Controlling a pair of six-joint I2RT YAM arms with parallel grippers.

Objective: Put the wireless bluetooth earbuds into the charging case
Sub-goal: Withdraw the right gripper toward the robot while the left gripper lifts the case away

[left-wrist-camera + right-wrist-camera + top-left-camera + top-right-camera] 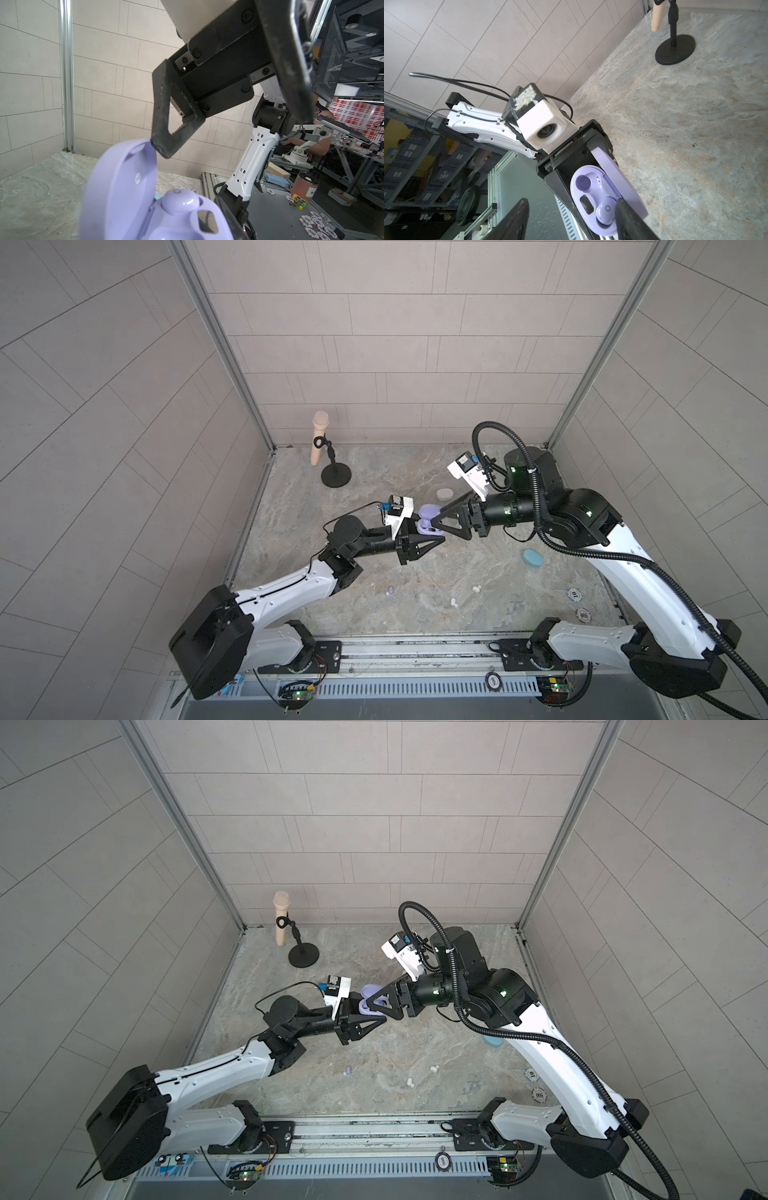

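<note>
In both top views my left gripper (432, 534) is shut on a lilac charging case (428, 515) (371, 991), held above the table with its lid open. One lilac earbud (605, 209) (180, 201) sits in a socket of the case (591, 188); the other socket is empty. My right gripper (571, 220) (435, 523) is open, one finger beside the seated earbud, the other well clear of the case. On the table lie a loose lilac earbud (389, 591) and two white earbuds (454, 603) (476, 589).
A blue case (533, 559) lies under the right arm and a white case (444, 493) behind the grippers. Poker chips (574, 594) (583, 615) lie at the front right. A microphone on a black stand (336, 477) is at the back left.
</note>
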